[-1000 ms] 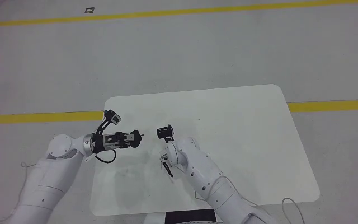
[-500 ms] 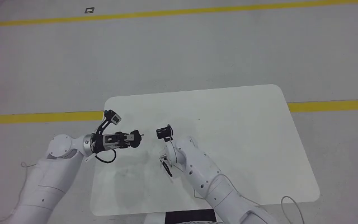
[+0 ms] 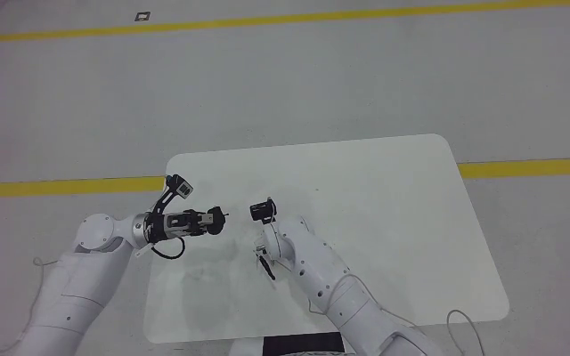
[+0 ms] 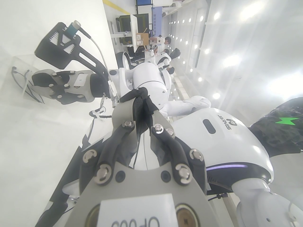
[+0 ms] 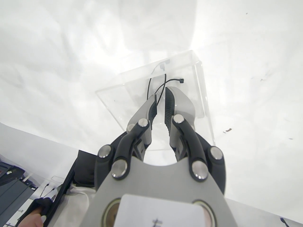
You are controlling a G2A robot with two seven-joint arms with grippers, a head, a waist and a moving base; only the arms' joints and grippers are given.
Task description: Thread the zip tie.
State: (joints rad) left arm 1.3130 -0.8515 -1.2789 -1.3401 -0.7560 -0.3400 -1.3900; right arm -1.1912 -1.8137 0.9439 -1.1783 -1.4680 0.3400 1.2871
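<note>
Little moved: right gripper [image 5: 161,93] stays in the box [image 5: 198,72], jaws narrowly apart astride ties [image 5: 174,80]. The left gripper [image 4: 139,105] keeps a tie [image 4: 142,116] clamped. Threading looks unstarted.

A large robotics lab hall: grey floor [image 3: 356,80] marked with yellow lines [image 3: 267,20]; rows of ceiling lights [image 4: 230,60]; desks [image 4: 129,28] behind.
</note>
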